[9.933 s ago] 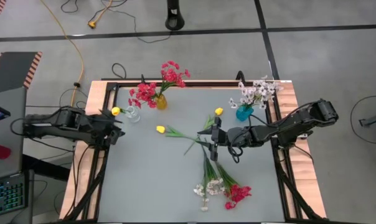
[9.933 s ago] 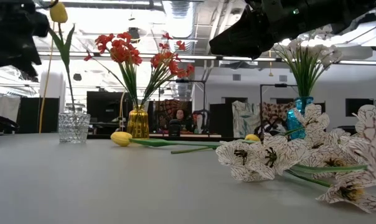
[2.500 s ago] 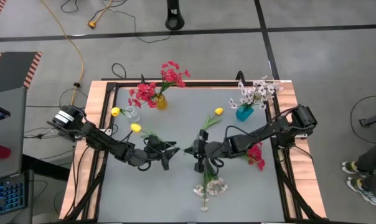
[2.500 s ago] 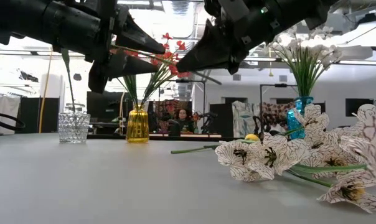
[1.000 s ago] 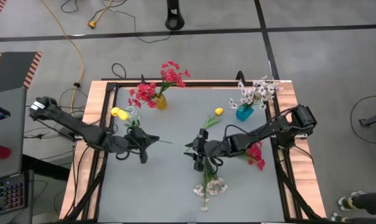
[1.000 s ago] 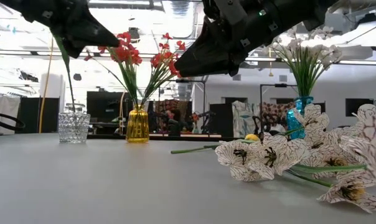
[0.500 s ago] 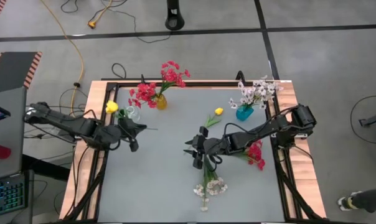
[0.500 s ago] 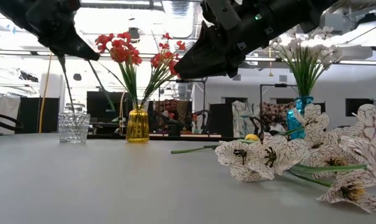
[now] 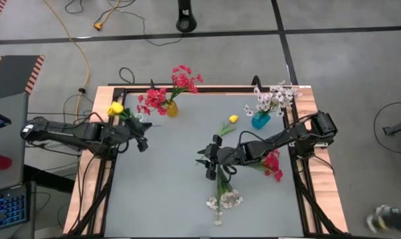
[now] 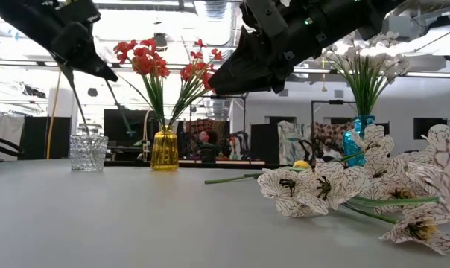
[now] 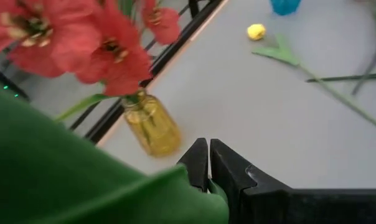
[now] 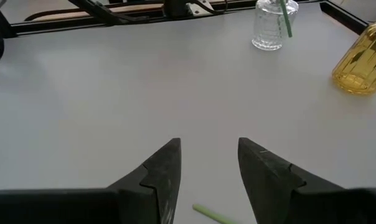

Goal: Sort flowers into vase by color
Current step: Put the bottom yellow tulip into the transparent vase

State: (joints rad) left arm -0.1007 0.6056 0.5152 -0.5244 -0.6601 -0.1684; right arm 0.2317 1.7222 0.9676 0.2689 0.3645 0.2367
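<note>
One yellow tulip [image 9: 115,109] clamped in left tool [image 9: 142,135].

A blurred green leaf [image 11: 82,186] hides the left tool's [image 11: 205,167] grip.

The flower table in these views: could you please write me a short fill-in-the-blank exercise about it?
1. The red flowers stand in the ____ vase.
2. The white flowers stand in the ____ vase.
3. The left gripper is shut on a flower whose bloom is ____.
4. The right gripper hovers with its fingers ____.

Missing words: yellow; blue; yellow; open
</note>
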